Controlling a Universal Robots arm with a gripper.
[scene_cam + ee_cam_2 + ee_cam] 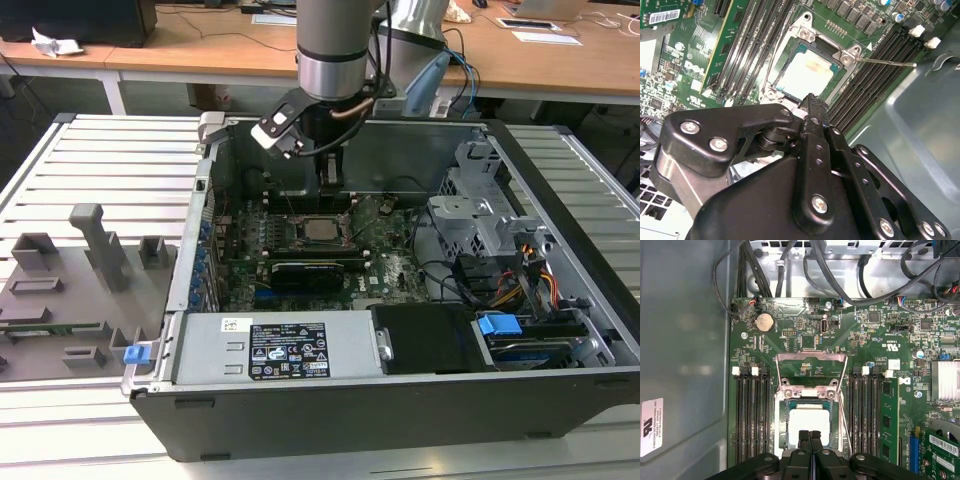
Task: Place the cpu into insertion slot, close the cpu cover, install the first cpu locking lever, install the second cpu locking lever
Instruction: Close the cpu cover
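Though bare, one cpu (809, 424); one pincer (810, 434).

1. One cpu (809, 426).
2. One insertion slot (784, 412).
3. One cpu cover (811, 358).
4. Two locking levers (885, 62).
5. Two banks of memory slots (756, 415).
6. One coin battery (764, 321).
7. One graphics card (305, 272).
8. One power supply (200, 350).
9. One computer case (400, 415).

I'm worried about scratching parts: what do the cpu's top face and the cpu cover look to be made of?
The cpu face looks like pale matte metal, silver-beige with a soft, even sheen. The cpu cover looks like thin bare sheet metal, bright silver with glints along its edges; the alloy is unclear.
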